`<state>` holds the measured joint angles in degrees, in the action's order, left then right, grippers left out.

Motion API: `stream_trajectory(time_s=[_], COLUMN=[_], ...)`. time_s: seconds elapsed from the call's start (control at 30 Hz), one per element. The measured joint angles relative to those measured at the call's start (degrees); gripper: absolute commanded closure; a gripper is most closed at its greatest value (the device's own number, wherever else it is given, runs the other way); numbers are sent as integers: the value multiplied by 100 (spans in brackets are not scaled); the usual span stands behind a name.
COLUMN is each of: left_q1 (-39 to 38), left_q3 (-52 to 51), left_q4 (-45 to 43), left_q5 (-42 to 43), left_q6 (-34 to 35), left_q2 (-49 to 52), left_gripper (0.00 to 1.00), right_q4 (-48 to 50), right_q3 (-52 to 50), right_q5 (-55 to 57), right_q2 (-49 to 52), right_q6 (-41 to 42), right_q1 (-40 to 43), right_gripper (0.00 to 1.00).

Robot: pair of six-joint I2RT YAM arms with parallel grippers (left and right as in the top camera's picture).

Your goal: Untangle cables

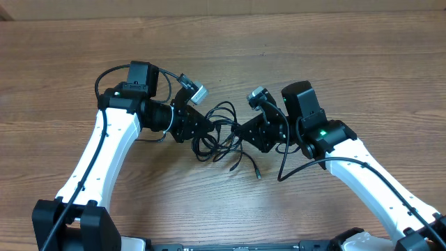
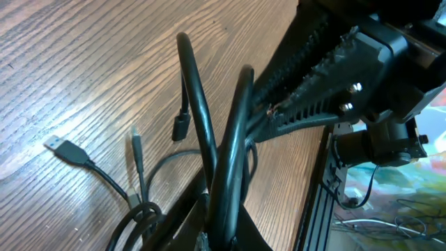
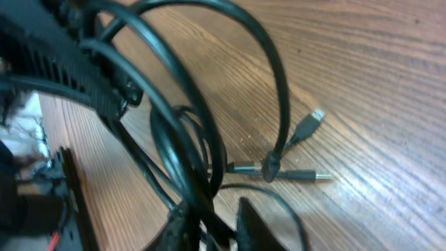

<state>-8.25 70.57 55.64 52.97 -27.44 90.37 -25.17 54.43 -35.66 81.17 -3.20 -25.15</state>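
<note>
The cables (image 1: 221, 110) are thin black cords tangled in one small bundle at mid-table, between my two grippers. My left gripper (image 1: 204, 132) holds the bundle's left side. In the left wrist view it (image 2: 226, 224) is shut on two thick strands (image 2: 209, 132) that rise in arcs. My right gripper (image 1: 242, 132) meets the bundle from the right. In the right wrist view its jaws (image 3: 216, 222) are closing round several strands (image 3: 188, 150). Loose plug ends lie on the wood: a USB plug (image 2: 63, 148), another USB plug (image 3: 310, 124) and a thin pin plug (image 3: 317, 177).
Two cord tails with plugs (image 1: 257, 174) trail toward the front of the wooden table (image 1: 362, 70). The table's back edge (image 1: 223, 15) runs along the top. A black frame rail (image 2: 327, 188) marks the table's side, with clutter beyond it.
</note>
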Motion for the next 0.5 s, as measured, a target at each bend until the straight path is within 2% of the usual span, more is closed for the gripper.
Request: stream_trajectory(time_s=[0.07, 0.3, 0.5], left_q1=[0, 0, -2], left_q3=[0, 0, 0], left_q4=[-26, -229, -713], left_q5=[0, -2, -151], left_q6=[0, 63, 702], left_q2=[0, 0, 0], left_gripper=[96, 96, 96], right_q4=[0, 4, -7], right_q3=[0, 0, 0], right_q5=[-15, -55, -55], right_q2=[0, 0, 0], right_q6=[-17, -17, -20], right_q1=[0, 0, 0], right_gripper=[94, 95, 95])
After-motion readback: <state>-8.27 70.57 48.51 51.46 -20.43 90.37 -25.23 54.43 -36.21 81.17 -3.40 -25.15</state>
